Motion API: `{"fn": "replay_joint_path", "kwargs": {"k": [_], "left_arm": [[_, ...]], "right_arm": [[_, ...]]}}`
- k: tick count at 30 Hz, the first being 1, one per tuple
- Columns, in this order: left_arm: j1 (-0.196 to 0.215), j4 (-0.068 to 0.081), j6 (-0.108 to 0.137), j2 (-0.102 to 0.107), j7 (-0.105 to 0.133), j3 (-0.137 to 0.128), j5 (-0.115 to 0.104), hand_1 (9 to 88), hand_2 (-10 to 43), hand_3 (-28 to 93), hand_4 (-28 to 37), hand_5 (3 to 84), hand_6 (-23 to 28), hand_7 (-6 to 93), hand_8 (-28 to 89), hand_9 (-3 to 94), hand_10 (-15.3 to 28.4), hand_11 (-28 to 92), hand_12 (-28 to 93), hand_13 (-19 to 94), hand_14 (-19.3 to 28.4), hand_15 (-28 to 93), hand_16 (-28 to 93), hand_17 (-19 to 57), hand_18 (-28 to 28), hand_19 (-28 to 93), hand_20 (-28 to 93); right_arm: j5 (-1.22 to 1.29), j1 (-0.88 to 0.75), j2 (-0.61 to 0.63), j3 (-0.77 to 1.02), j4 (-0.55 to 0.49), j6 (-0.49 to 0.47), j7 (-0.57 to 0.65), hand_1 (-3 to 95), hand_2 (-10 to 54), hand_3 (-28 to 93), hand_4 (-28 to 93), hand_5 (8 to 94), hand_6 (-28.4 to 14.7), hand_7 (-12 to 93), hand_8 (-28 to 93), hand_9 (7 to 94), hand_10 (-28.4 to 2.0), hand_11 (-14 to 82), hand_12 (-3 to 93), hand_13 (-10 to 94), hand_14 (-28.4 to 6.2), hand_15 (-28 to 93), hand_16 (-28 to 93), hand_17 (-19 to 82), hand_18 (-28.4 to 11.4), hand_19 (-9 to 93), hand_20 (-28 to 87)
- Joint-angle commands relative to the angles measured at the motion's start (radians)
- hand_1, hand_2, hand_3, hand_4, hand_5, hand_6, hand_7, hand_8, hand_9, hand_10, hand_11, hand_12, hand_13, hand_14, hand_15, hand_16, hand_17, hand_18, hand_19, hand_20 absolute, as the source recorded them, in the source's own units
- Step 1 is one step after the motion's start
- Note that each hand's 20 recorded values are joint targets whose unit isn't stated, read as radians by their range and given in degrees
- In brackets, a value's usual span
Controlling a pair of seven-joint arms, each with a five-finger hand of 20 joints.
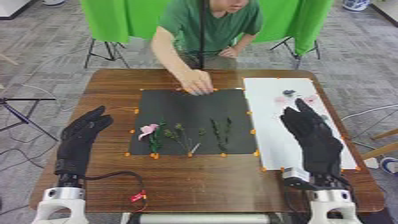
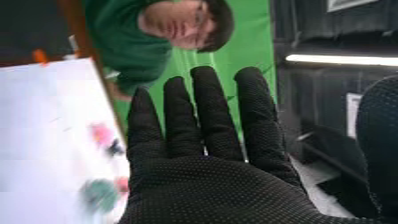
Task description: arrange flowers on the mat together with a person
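In the head view my left hand (image 1: 82,135) is held open over the table's left side, left of the black mat (image 1: 178,107). My right hand (image 1: 311,132) is open above the white sheet (image 1: 275,120); in the right wrist view the right hand (image 2: 213,185) has straight, spread fingers. On the mat's lower half lie a pink flower (image 1: 148,129) with a green stem, thin green sprigs (image 1: 180,134) in the middle and darker sprigs (image 1: 221,132) to their right. A person's hand (image 1: 195,81) is at the mat's far edge. Pink flowers (image 2: 100,134) and a grey-green one (image 2: 100,194) lie on the sheet.
Small orange pieces (image 1: 253,131) line the edges of the mat and sheet. The brown table (image 1: 111,90) extends around both. A cable with a red tag (image 1: 139,196) lies near the left arm. The person is across the table before a green cloth (image 1: 298,22).
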Motion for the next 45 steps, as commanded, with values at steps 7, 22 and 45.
{"fn": "replay_joint_path", "kwargs": {"k": [7,22,45], "left_arm": [[0.002,-0.006,-0.004,-0.009,-0.013,0.003,-0.001,28.6,-5.2,67,-16.2,45.4,3.2,14.0,-7,46.2,12.7,19,14,37,16.4,14,4,7.2,11.9,8,18],[0.004,-0.008,-0.003,-0.005,-0.023,-0.004,-0.004,28.3,-4.7,66,-16.6,45.7,3.2,13.7,-7,46.3,12.7,19,14,37,16.4,14,4,6.9,12.0,8,18],[0.004,-0.009,-0.021,-0.002,-0.039,-0.012,0.014,27.9,-5.0,67,-16.5,45.7,3.1,13.6,-6,46.1,12.4,19,14,37,16.8,15,4,5.7,12.9,9,19]], "right_arm": [[-0.01,-0.057,-0.019,-0.004,-0.015,0.043,-0.024,6.7,0.1,83,-18,40.6,-0.3,8,-8,43.1,-14.4,4.8,10.7,31,-11.7,9,11,19,-12.0,1,27],[0.003,-0.069,-0.005,0.009,-0.06,0.02,0.021,6.4,1.1,83,-18,41.3,-0.3,9,-9,44.0,-14.6,4.9,10.8,32,-12.3,10,10,19,-12.3,1,27],[0.027,-0.092,0.013,-0.05,-0.166,0.161,0.125,8.7,5.9,78,-17,44.7,-5.6,7,-8,46.9,-16.0,5.4,11.4,32,-15.5,9,13,19,-12.5,3,26]]}}
